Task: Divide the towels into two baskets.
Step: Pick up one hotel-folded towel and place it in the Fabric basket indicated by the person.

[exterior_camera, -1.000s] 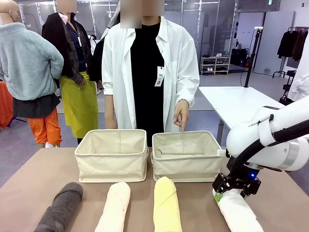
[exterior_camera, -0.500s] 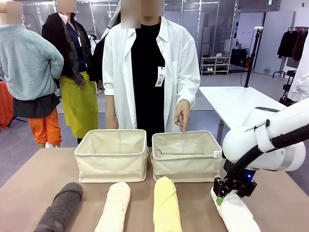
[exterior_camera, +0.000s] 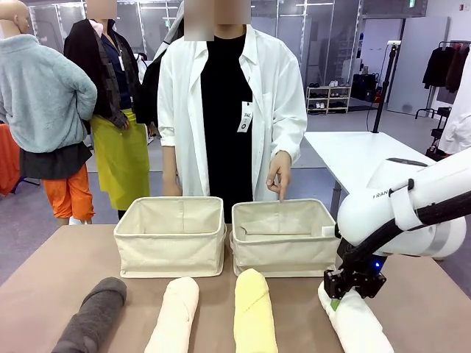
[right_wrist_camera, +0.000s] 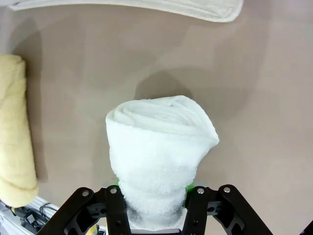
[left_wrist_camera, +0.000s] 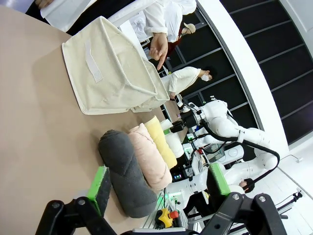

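Observation:
Four rolled towels lie in a row along the table's near edge: dark grey [exterior_camera: 92,320], cream-peach [exterior_camera: 175,316], pale yellow [exterior_camera: 254,312] and white [exterior_camera: 355,325]. Behind them stand two cream canvas baskets, one on the left [exterior_camera: 171,237] and one on the right [exterior_camera: 285,239]. My right gripper [exterior_camera: 352,288] is shut on the far end of the white towel [right_wrist_camera: 159,142], squeezing it between the green pads. In the left wrist view my left gripper [left_wrist_camera: 159,183] hangs open above the table, just short of the dark grey towel [left_wrist_camera: 124,171].
A person in a white shirt stands behind the baskets, one hand [exterior_camera: 278,173] pointing down at the right basket. The tan table [exterior_camera: 66,265] has bare room left of the baskets. Another white table [exterior_camera: 360,154] stands behind on the right.
My right gripper has closed onto the white towel's far end, and it has drifted slightly left. The person's pointing hand stays in place.

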Tool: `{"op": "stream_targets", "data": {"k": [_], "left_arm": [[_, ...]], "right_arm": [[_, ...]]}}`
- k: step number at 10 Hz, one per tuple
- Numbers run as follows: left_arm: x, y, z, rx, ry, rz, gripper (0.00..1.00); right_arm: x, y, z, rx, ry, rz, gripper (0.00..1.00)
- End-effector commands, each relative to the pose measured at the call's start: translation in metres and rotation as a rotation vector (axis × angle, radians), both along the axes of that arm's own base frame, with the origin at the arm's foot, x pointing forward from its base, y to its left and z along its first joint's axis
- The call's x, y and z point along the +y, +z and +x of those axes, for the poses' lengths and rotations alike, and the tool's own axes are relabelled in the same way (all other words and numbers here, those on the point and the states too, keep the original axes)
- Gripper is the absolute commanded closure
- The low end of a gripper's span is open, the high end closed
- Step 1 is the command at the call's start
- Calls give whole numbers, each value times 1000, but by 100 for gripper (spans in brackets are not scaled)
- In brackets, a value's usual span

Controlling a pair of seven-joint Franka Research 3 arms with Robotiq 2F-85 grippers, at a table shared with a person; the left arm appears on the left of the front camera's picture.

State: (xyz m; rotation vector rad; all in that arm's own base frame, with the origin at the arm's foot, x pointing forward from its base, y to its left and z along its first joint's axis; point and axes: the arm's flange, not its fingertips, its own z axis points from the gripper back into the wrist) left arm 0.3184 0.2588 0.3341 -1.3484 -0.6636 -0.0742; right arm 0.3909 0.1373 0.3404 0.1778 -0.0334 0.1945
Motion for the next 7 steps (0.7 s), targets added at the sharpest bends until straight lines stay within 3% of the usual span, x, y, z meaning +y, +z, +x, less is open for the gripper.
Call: {"op": "stream_targets", "data": {"k": [1, 4, 6, 7], "left_arm": [[1, 0, -3, 3, -1, 3, 0], [1, 0, -3, 3, -1, 3, 0], [1, 0, -3, 3, -1, 3, 0], [1, 0, -3, 3, -1, 3, 0]], "right_arm": [[4, 35, -37, -42, 81, 35, 81], [30, 105, -46, -93, 400, 53, 81], [59, 135, -54, -137, 787, -46, 81], [75, 144, -60, -119, 1002, 7, 81]]}}
